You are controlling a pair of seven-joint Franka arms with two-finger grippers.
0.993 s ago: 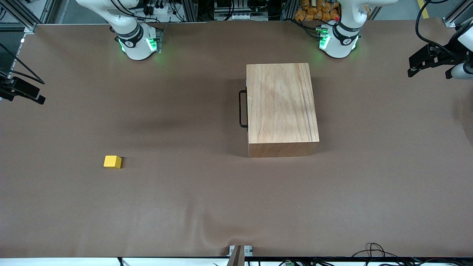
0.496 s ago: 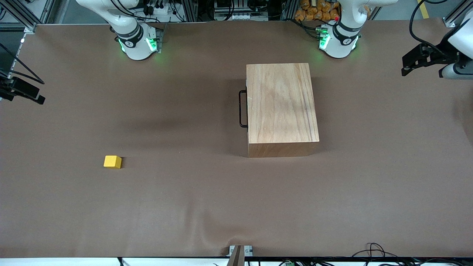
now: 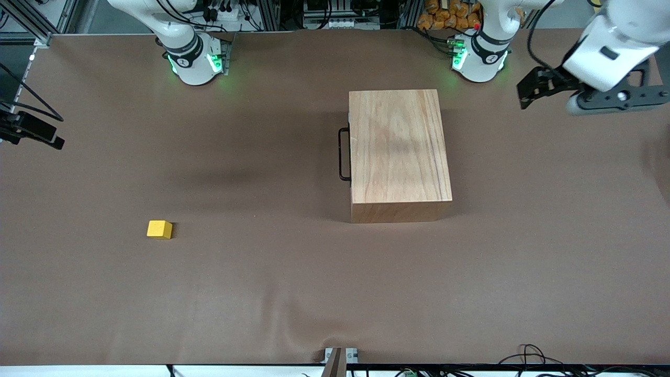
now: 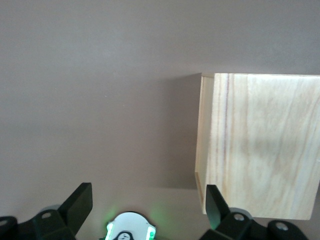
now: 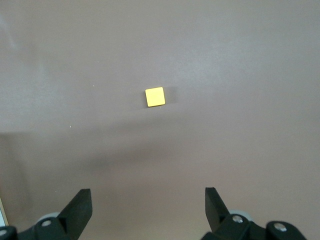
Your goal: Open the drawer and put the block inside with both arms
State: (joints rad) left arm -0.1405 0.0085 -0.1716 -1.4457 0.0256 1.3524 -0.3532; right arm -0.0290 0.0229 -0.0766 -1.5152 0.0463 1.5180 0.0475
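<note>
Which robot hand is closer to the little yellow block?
The right. The right gripper hangs open above the table with the block lying below it, while the left gripper hangs open at the left arm's end, past the wooden box.

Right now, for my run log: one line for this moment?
drawer: shut | block: on table, untouched | left gripper: open, beside box | right gripper: open, over table

High front camera overlooks the table; both wrist cameras look down on it.

wooden box cut off, drawer interior hidden
</note>
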